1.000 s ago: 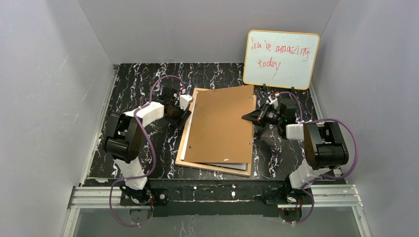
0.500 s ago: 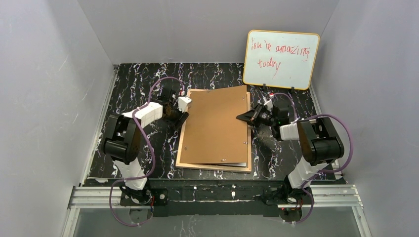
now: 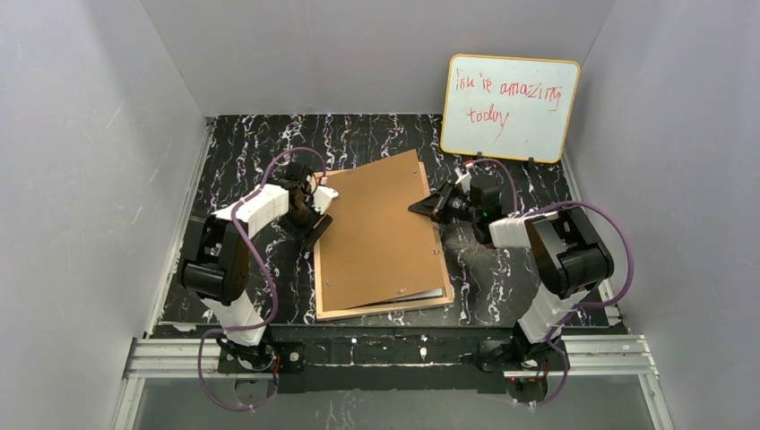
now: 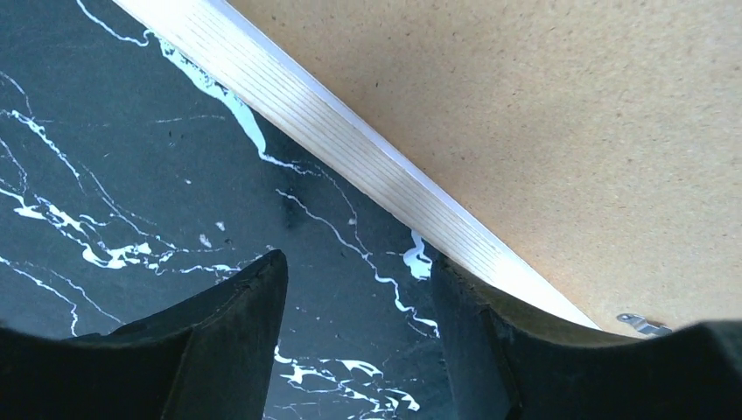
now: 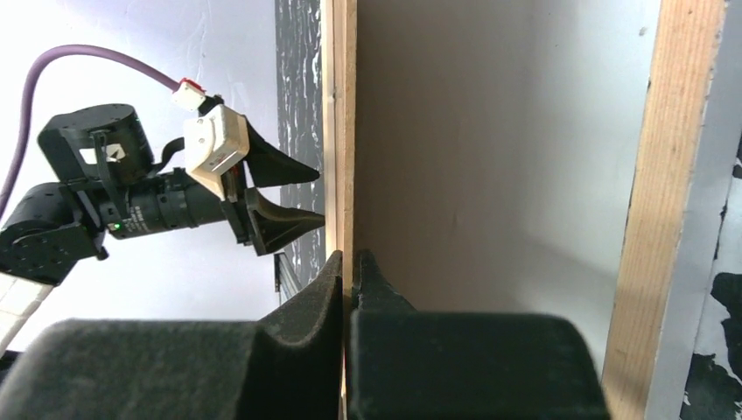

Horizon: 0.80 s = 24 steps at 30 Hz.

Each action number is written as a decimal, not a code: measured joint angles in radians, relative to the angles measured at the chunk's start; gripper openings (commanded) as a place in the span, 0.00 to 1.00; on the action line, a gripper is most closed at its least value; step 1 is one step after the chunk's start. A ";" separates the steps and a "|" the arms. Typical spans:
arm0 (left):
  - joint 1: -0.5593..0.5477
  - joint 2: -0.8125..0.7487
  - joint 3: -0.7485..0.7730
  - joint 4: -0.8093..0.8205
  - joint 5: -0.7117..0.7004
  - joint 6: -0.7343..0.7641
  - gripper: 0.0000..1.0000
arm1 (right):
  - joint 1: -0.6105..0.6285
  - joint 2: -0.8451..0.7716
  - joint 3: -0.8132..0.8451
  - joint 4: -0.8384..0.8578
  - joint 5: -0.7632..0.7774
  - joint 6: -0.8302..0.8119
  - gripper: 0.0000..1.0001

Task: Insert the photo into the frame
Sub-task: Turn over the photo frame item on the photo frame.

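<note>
The right wrist view alone shows the grip. The right gripper (image 5: 352, 259) is pinched tight on the thin edge of the flat brown fibreboard backing board (image 5: 339, 131), which is raised enough to show the shadowed grey surface inside the frame beneath it. Beside it runs a tan wood strip of the large thin rectangular picture frame (image 5: 667, 175).

From above, the board simply looks like a skewed brown sheet lying on the frame. The left wrist view adds the frame's pale ridged outer edge, running diagonally against the black white-veined marble table (image 4: 131, 175). It also shows a small metal clip (image 4: 643, 324) on the board near that edge.

The left gripper (image 4: 359, 267) stands open at the frame's left side, with bare table between its black fingers (image 4: 236, 341) and one finger up against the frame's edge.

An orange-rimmed whiteboard with red handwriting (image 3: 509, 107) leans on the back wall behind the right arm, apart from the frame.

The frame lies flat mid-table, back up and angled, almost wholly covered by the board. A thin grey sliver shows under the board's near right corner. Whether that is the glossy print, I cannot tell.
</note>
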 measured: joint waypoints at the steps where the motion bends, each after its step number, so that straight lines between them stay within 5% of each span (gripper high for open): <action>1: 0.003 -0.003 0.004 -0.012 -0.001 0.000 0.64 | 0.007 0.000 0.006 -0.012 0.008 -0.004 0.17; 11: 0.060 -0.006 0.105 -0.059 0.145 -0.015 0.74 | 0.086 -0.008 0.029 -0.251 0.116 -0.129 0.51; 24: 0.177 -0.009 0.110 -0.070 0.172 0.015 0.70 | 0.109 -0.022 0.118 -0.490 0.192 -0.231 0.71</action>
